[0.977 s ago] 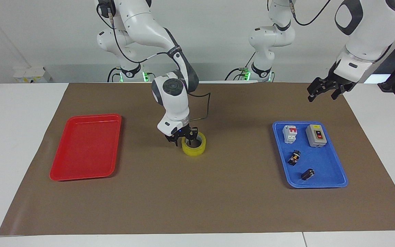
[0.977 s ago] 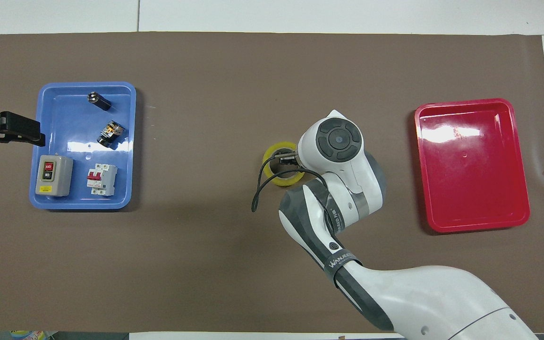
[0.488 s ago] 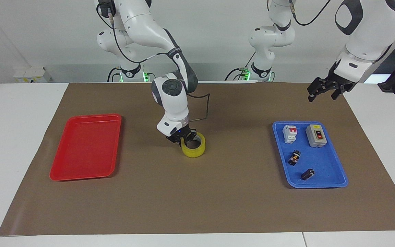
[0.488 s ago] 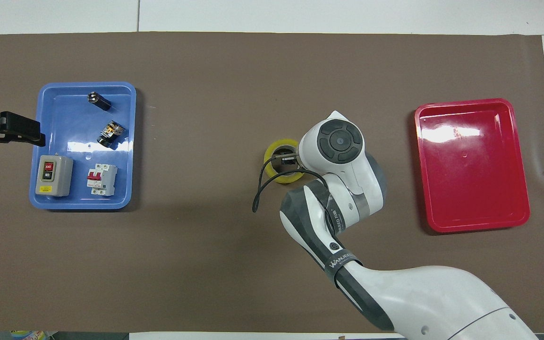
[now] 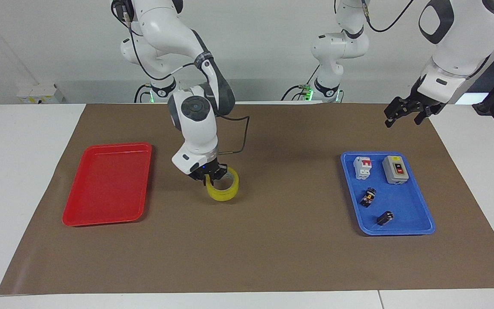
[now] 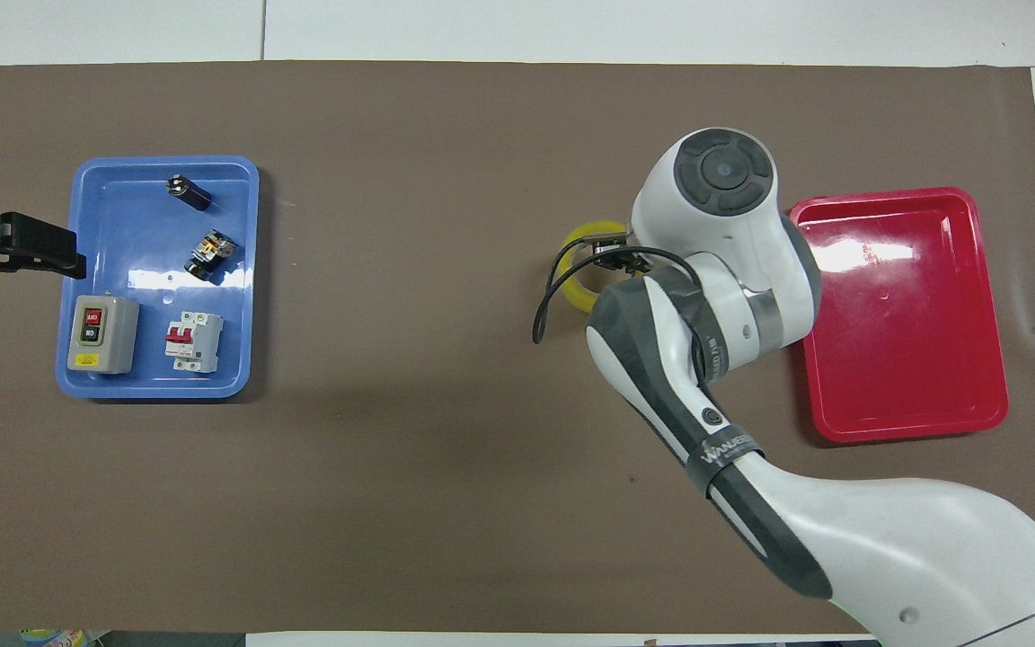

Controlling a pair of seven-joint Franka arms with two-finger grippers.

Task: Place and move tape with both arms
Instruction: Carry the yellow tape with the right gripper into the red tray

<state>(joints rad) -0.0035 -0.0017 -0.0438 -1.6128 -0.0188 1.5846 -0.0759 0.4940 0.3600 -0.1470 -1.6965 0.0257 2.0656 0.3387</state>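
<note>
The right tool [image 5: 209,175] is clamped on the rim of the ring-shaped roll of translucent yellow packing tape [image 5: 224,189], holding it tilted and lifted over the brown-papered tabletop [image 5: 272,253], between the flat red plastic tray [image 5: 105,214] and the blue plastic tray [image 5: 423,223]. The left tool [image 5: 405,112] waits over the tabletop's edge past the blue tray, its fingers apart.

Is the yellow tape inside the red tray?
No, the tape is held by the right gripper over the brown mat, beside the red tray, not in it.
</note>
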